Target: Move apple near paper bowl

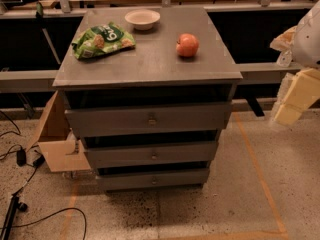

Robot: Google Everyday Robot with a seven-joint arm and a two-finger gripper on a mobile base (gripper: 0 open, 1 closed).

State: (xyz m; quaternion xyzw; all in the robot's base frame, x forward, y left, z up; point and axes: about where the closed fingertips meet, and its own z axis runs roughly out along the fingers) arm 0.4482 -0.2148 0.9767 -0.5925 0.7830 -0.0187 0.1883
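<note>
The red apple [187, 45] with orange-yellow patches sits on the right part of the grey cabinet top [150, 64]. The off-white paper bowl [142, 19] stands empty at the far middle of the top, to the left of the apple and further back, well apart from it. My gripper [295, 99], with cream-coloured parts under a white arm, hangs at the right edge of the view. It is off to the right of the cabinet, above the level of its top, and touches nothing.
A green snack bag [102, 40] lies on the left of the top. The cabinet has three shut drawers [150, 120]. An open cardboard box [55, 139] and cables [20, 204] lie on the floor at the left. Rails run behind.
</note>
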